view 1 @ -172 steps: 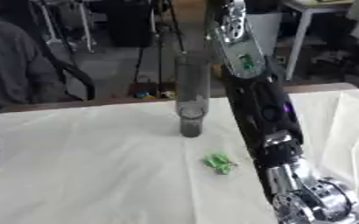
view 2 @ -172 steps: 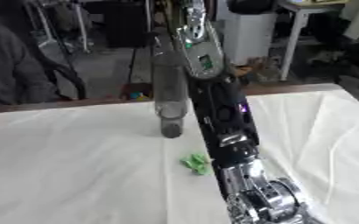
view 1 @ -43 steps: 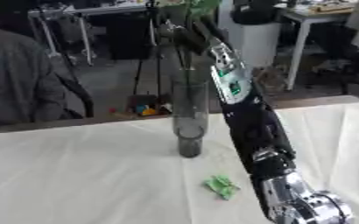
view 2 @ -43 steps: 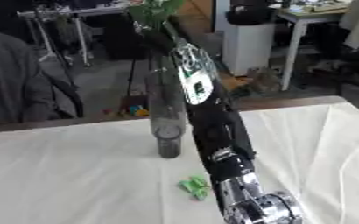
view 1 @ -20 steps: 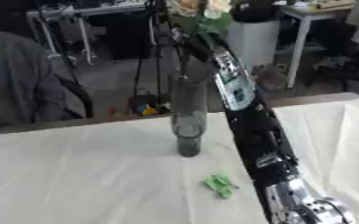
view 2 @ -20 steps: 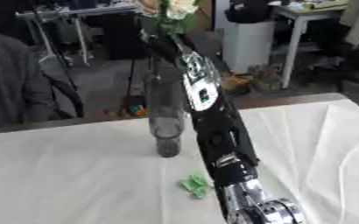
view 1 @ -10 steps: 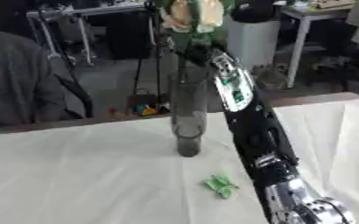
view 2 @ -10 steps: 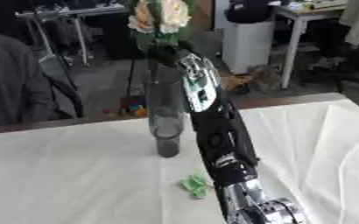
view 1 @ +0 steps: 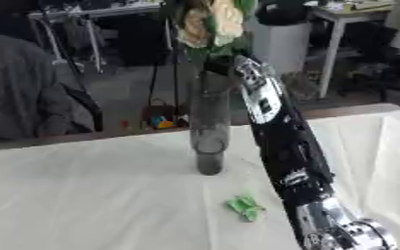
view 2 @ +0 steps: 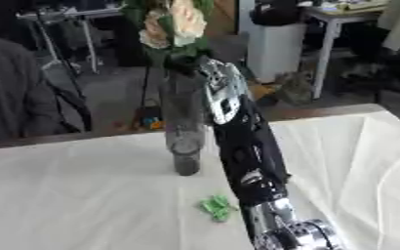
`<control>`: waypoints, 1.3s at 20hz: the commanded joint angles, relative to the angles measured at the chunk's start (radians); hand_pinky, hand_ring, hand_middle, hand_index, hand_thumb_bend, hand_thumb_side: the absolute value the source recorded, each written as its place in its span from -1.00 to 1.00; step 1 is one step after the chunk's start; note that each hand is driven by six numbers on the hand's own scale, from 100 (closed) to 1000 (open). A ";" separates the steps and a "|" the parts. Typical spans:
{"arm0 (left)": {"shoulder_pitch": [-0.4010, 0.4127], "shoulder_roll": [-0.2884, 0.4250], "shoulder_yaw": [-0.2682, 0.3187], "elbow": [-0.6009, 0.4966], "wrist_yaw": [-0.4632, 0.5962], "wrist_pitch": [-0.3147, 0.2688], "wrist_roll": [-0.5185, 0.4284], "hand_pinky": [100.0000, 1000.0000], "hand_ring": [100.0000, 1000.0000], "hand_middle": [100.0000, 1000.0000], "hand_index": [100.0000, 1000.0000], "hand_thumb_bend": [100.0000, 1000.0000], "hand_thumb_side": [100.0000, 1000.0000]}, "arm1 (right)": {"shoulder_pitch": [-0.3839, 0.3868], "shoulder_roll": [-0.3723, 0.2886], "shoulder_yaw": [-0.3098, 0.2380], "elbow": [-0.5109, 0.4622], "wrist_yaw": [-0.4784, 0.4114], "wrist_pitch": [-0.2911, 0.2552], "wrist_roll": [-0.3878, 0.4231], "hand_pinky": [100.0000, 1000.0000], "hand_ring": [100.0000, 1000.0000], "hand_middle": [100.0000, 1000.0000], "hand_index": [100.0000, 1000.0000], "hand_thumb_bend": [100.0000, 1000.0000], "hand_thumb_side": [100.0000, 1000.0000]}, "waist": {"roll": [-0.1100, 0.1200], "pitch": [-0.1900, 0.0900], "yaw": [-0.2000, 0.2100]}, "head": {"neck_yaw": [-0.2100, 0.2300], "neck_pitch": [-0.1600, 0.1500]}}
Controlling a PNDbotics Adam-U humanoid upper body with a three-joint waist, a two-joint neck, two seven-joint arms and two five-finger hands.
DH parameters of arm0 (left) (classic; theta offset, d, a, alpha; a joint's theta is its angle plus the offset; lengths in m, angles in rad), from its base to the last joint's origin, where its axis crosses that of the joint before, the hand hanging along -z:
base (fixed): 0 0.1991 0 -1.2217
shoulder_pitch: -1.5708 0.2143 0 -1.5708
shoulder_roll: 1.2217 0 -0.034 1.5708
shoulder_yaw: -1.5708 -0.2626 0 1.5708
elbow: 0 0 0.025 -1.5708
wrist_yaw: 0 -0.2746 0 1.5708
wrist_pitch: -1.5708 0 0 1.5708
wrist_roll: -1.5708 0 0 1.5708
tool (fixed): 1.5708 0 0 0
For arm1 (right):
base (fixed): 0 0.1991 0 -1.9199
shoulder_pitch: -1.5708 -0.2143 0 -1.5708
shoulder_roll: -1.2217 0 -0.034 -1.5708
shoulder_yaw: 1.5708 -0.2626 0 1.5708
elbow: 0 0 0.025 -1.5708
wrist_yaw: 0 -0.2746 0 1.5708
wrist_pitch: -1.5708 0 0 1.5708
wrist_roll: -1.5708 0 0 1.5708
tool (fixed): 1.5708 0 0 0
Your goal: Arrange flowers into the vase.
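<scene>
Letting go of the flowers [view 1: 210, 23] in the vase [view 1: 209, 128] is the step I judge to be in hand; in the left eye view my right arm runs up from the lower right corner to the mouth of the tall glass vase, which stands upright on the white tablecloth [view 1: 84, 195]; my right hand [view 1: 222, 62] sits just under the cream blooms, dark and half hidden by leaves, so I cannot tell whether its fingers are still touching the stems or clear of them; a green scrap [view 1: 246, 207] lies on the cloth near the vase's foot, apart from it.

In the right eye view the blooms stand above the vase's rim, the stems seemingly already inside, though the glass is too murky to be sure; my left hand shows nowhere.

Next, I think, the bunch should settle straight down, and my opened hand should draw away without tipping the vase.
</scene>
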 commanded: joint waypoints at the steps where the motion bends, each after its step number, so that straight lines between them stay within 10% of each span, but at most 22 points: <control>1: -0.007 0.022 0.013 -0.012 -0.005 -0.002 -0.003 0.47 0.36 0.16 0.48 0.13 0.87 | -0.038 -0.026 0.005 -0.005 0.010 -0.001 0.014 0.53 0.53 0.60 0.05 -0.88 0.74 | 0.000 -0.011 -0.001 | -0.002 0.006; 18: -0.003 0.024 0.015 -0.011 -0.006 -0.001 -0.004 0.47 0.36 0.16 0.48 0.14 0.88 | -0.039 -0.038 0.005 0.012 0.009 0.023 0.152 0.54 0.51 0.57 0.00 -0.92 0.84 | -0.004 -0.015 -0.008 | -0.004 0.008; 26: 0.000 0.022 0.017 -0.011 -0.009 -0.002 -0.005 0.47 0.36 0.16 0.48 0.13 0.88 | -0.005 -0.046 0.010 0.021 0.076 0.005 0.163 0.69 0.66 0.75 0.37 -0.70 0.73 | -0.002 -0.013 -0.012 | -0.004 0.009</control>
